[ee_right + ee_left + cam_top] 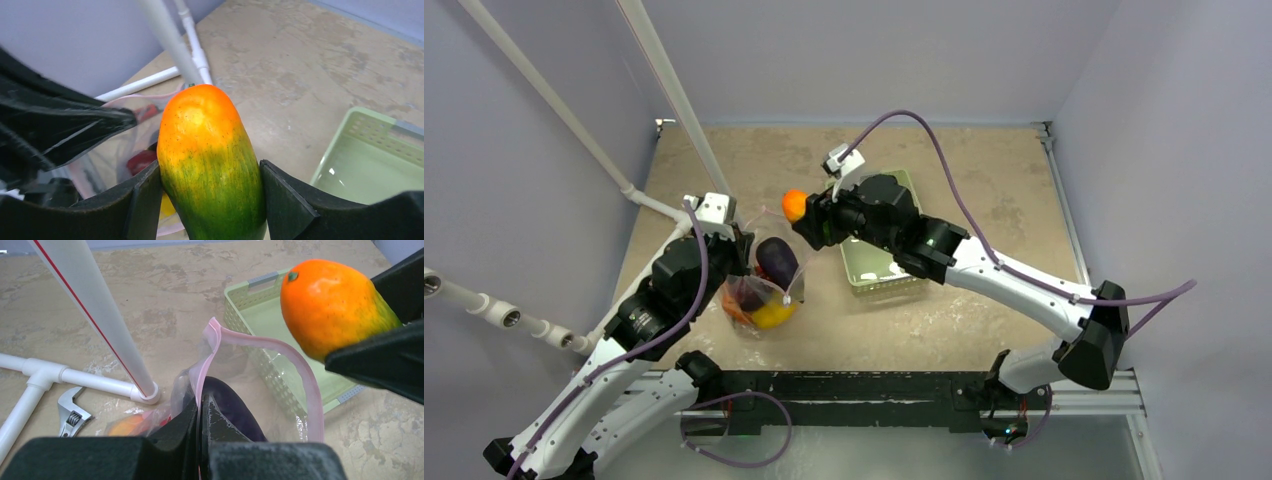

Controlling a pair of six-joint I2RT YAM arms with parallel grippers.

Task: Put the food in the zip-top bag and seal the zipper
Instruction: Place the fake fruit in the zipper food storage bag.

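- The right pincer [210,200] holds an orange-and-green fruit [795,204] across its middle. 1 finger sits on each side, and the orange end juts out past the fingertips.
- The fruit hangs off the worktop [984,190], just left of the pale green basket [864,285], near its far left corner.
- The left pincer [200,412] is closed tight, nipping the pink zipper [270,342] at the near rim of the zip-top bag [182,382].
- The bag stands just left of the basket. Its mouth gapes, and the pink strip arches up and over towards the basket wall.
- Inside the bag, a purple eggplant [776,260] lies uppermost on the side nearer the basket. A yellow piece [772,316] and a red-orange piece [736,300] lie lower, further from the basket.
- From the left wrist, the fruit shows above the strip's basket-side curve, apart from it.
- On the bag's far side from the basket, the foot of a slanted white pipe [95,315] rests on the worktop. A wrench [72,412] lies beside a 2nd, level pipe [80,377].
- A thin red line runs along the slanted pipe.
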